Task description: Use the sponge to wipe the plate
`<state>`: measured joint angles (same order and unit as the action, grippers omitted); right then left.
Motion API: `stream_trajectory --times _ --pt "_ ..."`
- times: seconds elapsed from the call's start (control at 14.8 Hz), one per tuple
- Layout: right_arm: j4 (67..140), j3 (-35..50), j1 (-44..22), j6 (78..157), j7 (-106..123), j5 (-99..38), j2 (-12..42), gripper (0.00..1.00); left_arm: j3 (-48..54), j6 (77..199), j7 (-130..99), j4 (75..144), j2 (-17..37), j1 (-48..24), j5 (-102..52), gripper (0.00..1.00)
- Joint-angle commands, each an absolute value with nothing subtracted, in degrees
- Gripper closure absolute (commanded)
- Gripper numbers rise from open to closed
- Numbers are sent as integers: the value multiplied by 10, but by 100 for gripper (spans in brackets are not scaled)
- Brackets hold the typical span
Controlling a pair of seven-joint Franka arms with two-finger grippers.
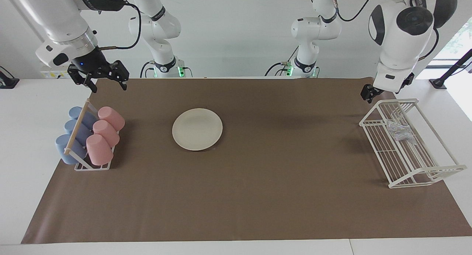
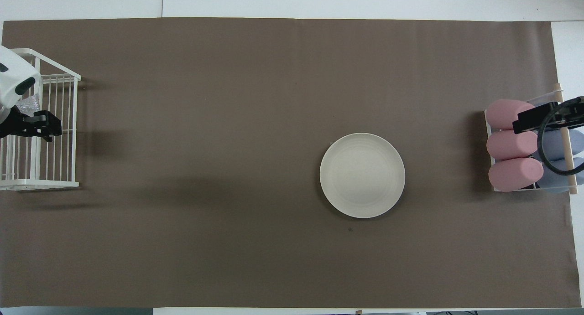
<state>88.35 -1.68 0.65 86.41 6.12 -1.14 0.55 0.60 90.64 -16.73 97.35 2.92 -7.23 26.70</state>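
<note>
The round, flat, cream-white plate point(image 1: 197, 129) lies face up on the brown paper mat point(image 1: 258, 196) that covers the bench, left of the middle in the facing view. It is round, so it has no long side.

The small, shiny, silvery-grey wad of sponge point(image 1: 400, 131) sits inside the white wire rack point(image 1: 407, 162) at the right edge of that view. The rack's long side runs from the upper left to the lower right there.

The left gripper point(image 1: 370, 93) hangs over the rack's upper end. The arm hides most of it and it holds nothing; its fingers are spread wide. In the overhead view the arm covers part of the sponge and the frame edge cuts off the rack.

The right gripper point(image 1: 107, 81) hangs open and empty at the upper left, above the small rack of pink and blue cups point(image 1: 90, 135).
</note>
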Motion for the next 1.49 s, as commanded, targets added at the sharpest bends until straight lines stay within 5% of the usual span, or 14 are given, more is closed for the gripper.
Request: stream_trajectory --times 0.0,0.68,0.95,1.15,1.35,1.42 --pt "889 -15 5 858 50 -8 -2 0 1 945 -245 975 93 -95 357 0" --pt "916 -13 4 873 40 -9 -11 0 1 998 -301 976 178 -89 497 0" --pt "967 -13 4 942 1 -9 -32 0 1 1000 -300 975 178 -87 497 3" --pt "1014 -12 -13 958 -89 -9 -54 0 1 999 -301 976 178 -87 497 24" --pt "1028 -12 -15 961 -104 -13 -61 3 -3 995 -304 992 174 -86 497 99" --pt "1041 -12 -15 969 -121 -14 -67 4 -3 995 -307 993 173 -86 498 100"
